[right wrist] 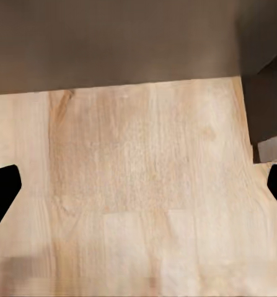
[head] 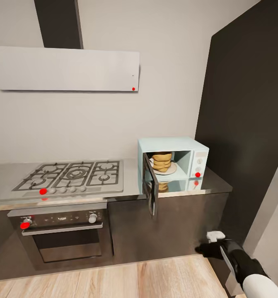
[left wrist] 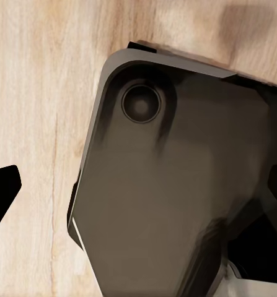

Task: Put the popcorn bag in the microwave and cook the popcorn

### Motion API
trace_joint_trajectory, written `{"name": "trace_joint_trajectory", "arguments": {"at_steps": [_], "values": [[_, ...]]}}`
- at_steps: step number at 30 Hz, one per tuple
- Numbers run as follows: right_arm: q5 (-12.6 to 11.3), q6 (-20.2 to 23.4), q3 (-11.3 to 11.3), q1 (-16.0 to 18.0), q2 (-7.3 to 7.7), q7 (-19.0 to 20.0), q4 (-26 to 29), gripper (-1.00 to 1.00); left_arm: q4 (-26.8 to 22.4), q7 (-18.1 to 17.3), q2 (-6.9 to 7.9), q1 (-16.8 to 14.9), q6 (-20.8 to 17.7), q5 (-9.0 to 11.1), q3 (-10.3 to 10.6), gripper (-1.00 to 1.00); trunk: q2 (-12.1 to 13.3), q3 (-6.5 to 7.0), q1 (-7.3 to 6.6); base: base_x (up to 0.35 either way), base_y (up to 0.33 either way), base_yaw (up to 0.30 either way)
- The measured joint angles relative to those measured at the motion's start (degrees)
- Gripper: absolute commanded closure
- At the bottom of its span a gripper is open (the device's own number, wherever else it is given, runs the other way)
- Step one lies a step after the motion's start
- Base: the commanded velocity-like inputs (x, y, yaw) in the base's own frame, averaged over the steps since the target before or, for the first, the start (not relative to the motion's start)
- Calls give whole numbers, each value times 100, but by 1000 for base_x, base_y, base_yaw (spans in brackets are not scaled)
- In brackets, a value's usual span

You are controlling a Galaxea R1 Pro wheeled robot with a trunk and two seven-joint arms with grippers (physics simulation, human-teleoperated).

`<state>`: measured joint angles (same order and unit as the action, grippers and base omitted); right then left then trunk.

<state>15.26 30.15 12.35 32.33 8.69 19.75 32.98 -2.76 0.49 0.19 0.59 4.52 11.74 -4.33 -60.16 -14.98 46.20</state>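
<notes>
The kitchen has pale walls, a wood floor [head: 126, 279] and a tall dark cabinet [head: 246, 124] on the right. A flat grey hood [head: 64, 68] hangs on the wall. Below it runs the long grey table [head: 132, 178] with a gas hob [head: 70, 176] set in it and a dark oven [head: 64, 231] under that.

The little blue microwave [head: 174, 145] sits on the table, near the tall cabinet. Its door [head: 150, 188] hangs wide open, out past the table's edge. The popcorn bag [head: 162, 161] is already inside, standing on the white plate.

The right gripper [head: 215, 236] hangs low, down by the dark cabinet fronts, well apart from the door. Its jaws are spread open and hold nothing. The left gripper [left wrist: 138, 185] looks down at the floor and the robot's own dark base; one fingertip shows at each side, far apart, so its jaws look open and empty too.

What could go wrong? The door is still open, so the popcorn cannot cook yet. If the arm swings the door too hard, the small microwave may slide or the bag may tip. A push at the thin door edge may slip off.
</notes>
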Motion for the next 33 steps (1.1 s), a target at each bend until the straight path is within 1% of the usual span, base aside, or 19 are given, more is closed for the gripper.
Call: {"name": "trace_joint_trajectory", "arguments": {"at_steps": [1,2,3,4,5,6,9,11,12,13,14,15,16,17,20,21,29,33], "values": [[103,-110,-7,-12,3,-18,-404,-100,-2,0,0,0,0,0,3,-100,0,0,0,0,0,0],[166,-258,-13,-14,4,-32,-684,-100,-2,0,0,0,0,0,2,-100,0,0,0,0,0,0],[251,-589,-21,-20,4,-76,-1206,-100,-4,0,0,0,0,0,1,-100,0,-1,0,0,0,0],[274,-759,-31,-19,7,-112,-1536,-100,-2,0,0,0,0,0,1,-100,0,0,0,0,0,0],[282,-837,-37,-18,8,-137,-1689,-100,-2,0,0,0,0,0,0,-100,0,0,0,0,0,0],[298,-965,-49,-19,9,-189,-1958,-100,-3,0,0,0,0,0,0,-100,0,0,0,0,0,0],[322,-1359,-81,-19,9,-328,-2969,-100,-4,0,0,0,0,0,-1,-100,0,0,0,0,0,0],[320,-1411,-81,-24,11,-390,-3271,-100,-4,1,0,0,0,-1,-1,-100,0,0,0,19,-12,0],[319,-1424,-86,-104,17,-527,-3366,-100,-4,4,0,-1,0,-1,-1,-100,0,0,-1,93,-116,0],[315,-1441,-90,-275,18,-708,-3423,-100,-5,6,4,0,-2,1,-2,-100,0,-1,-1,125,-173,0],[306,-1456,-84,-530,14,-906,-3450,-100,-3,6,2,0,-6,9,-1,-100,-1,-1,-2,139,-195,0],[302,-1471,-80,-704,5,-1017,-3461,-100,-3,6,2,0,-12,16,-1,-100,-1,-1,-2,157,-217,0],[294,-1584,-76,-947,-13,-1138,-3471,-100,-1,7,3,0,-19,31,-1,-100,-1,0,-2,162,-223,0],[292,-1696,-73,-1036,-22,-1172,-3472,-100,-1,7,2,-1,-22,35,-1,-100,-1,0,-2,166,-226,0],[288,-2065,-72,-1159,-16,-1228,-3484,-100,-3,7,3,-1,-19,42,-2,-100,-1,0,-2,170,-231,0],[288,-2093,-71,-1168,-9,-1232,-3484,-100,-3,7,1,-1,-18,42,-1,-100,-1,0,-2,171,-232,0],[281,-2110,-71,-1174,11,-1235,-3485,-100,-3,7,0,-1,-9,43,-6,-100,-1,1,-2,155,-231,0],[283,-2125,-71,-1176,15,-1234,-3485,-100,-3,8,0,-1,-7,43,-6,-100,0,0,-1,58,-87,0]]}}
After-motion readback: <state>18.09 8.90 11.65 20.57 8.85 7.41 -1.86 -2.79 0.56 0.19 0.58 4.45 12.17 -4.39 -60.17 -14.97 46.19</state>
